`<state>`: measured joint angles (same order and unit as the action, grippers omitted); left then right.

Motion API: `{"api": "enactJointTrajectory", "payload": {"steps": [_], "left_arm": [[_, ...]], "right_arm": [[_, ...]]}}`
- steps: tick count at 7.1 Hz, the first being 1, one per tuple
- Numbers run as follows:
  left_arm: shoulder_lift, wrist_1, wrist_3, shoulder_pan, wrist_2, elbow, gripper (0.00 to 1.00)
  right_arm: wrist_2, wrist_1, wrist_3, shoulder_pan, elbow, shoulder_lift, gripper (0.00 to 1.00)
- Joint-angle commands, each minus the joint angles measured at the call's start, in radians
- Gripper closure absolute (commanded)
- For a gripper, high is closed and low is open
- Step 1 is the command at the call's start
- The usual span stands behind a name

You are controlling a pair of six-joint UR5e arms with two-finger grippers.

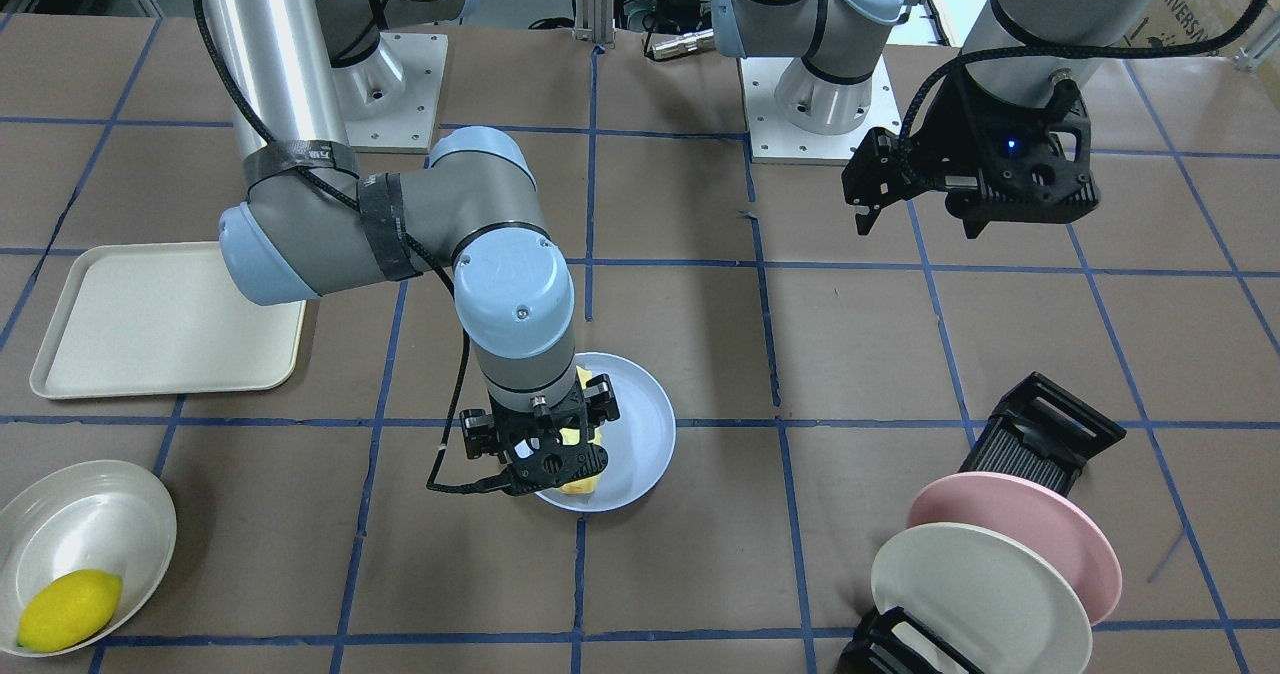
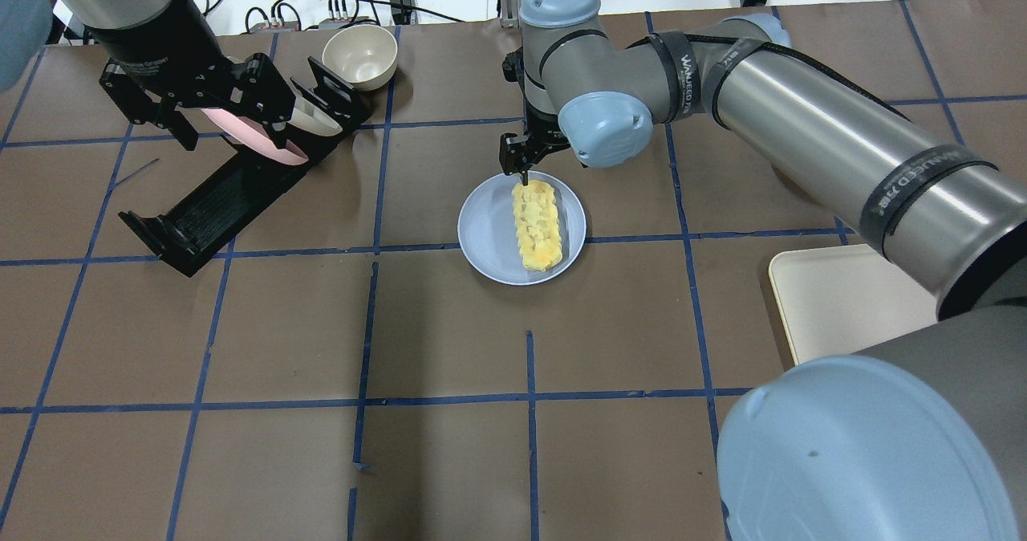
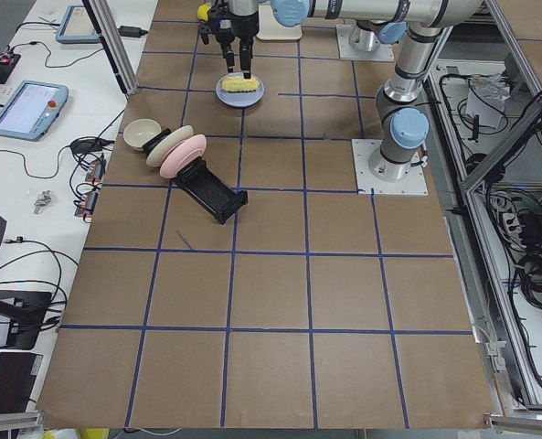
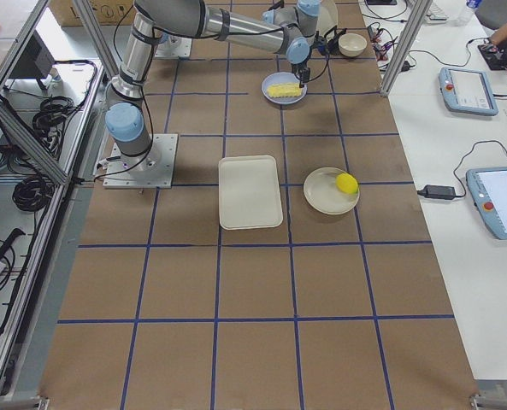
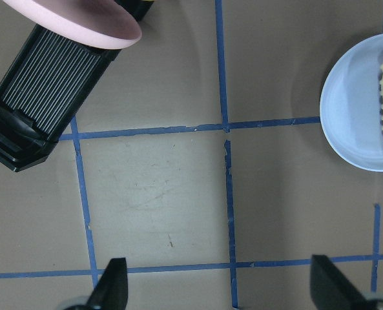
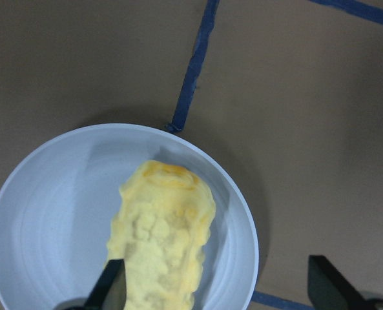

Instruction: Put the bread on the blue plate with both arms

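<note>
Oblong golden-yellow bread (image 2: 539, 224) is laid on round pale-blue plate (image 2: 485, 232); right gripper (image 6: 220, 287) and left gripper (image 5: 220, 284) fingers are held apart, release judged complete.

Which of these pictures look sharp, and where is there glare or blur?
Right wrist view: the bread looks soft, and the pincer fingertips are dark blurs. Front-facing view: white glare streaks the silver right arm. Overhead view: the blue plate is crisp.

I see brown taped table (image 2: 241, 324): blue plate (image 2: 481, 232) mid-table; from it, black rack (image 2: 200, 212) nine o'clock, cream tray (image 2: 842, 300) three o'clock.
</note>
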<state>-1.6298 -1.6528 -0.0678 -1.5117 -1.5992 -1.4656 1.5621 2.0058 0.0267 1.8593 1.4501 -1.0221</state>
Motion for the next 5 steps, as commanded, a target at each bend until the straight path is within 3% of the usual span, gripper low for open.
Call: {"api": "enactJointTrajectory", "payload": {"steps": [1,5], "left_arm": [[-0.008,-0.012,0.014,0.001,-0.001,0.010,0.00],[-0.005,-0.012,0.014,0.001,-0.001,0.002,0.00]], "right_arm": [[0.001,0.013,0.094,-0.044,0.115,-0.083,0.00],[-0.017,0.008,0.316,-0.381,0.480,-0.528,0.00]]}}
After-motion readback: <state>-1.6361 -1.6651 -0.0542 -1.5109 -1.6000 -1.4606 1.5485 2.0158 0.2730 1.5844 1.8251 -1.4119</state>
